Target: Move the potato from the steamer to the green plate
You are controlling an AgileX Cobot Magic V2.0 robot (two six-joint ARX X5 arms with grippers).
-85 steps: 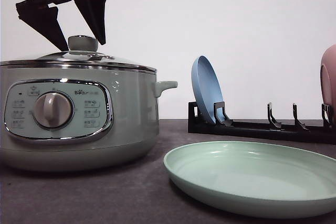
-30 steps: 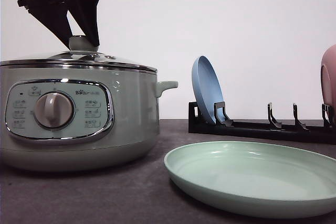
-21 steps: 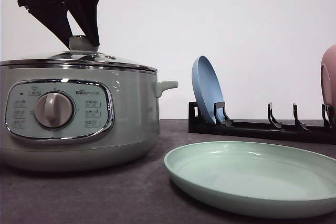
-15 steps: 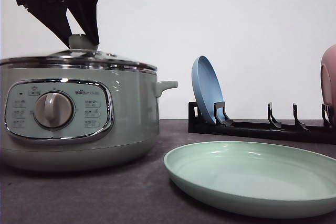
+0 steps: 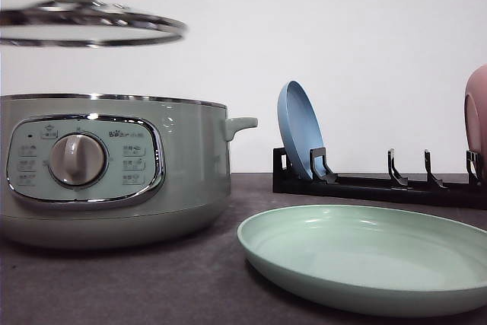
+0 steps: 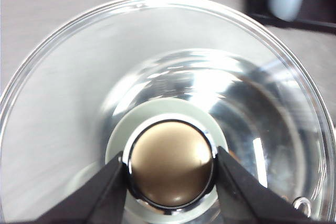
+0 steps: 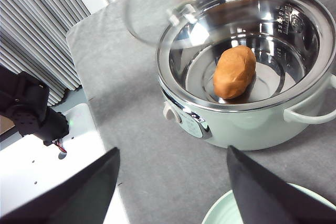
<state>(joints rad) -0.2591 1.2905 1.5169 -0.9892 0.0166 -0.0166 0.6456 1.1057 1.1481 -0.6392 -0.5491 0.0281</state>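
Our left gripper (image 6: 171, 171) is closed on the knob (image 6: 171, 163) of the glass lid (image 5: 90, 23), one finger on each side, and we hold the lid in the air above the steamer (image 5: 114, 167), well clear of its chrome rim. We see our right gripper (image 7: 173, 187) with its fingers spread wide and nothing between them. The steamer stands open at the left of the table (image 5: 152, 283); inside its steel bowl lies the potato (image 7: 234, 72), alone, on the bowl's floor as far as we can tell. The green plate (image 5: 365, 256) sits empty at the near right. Behind it a black rack (image 5: 380, 182) carries a blue plate (image 5: 299, 129) on edge.
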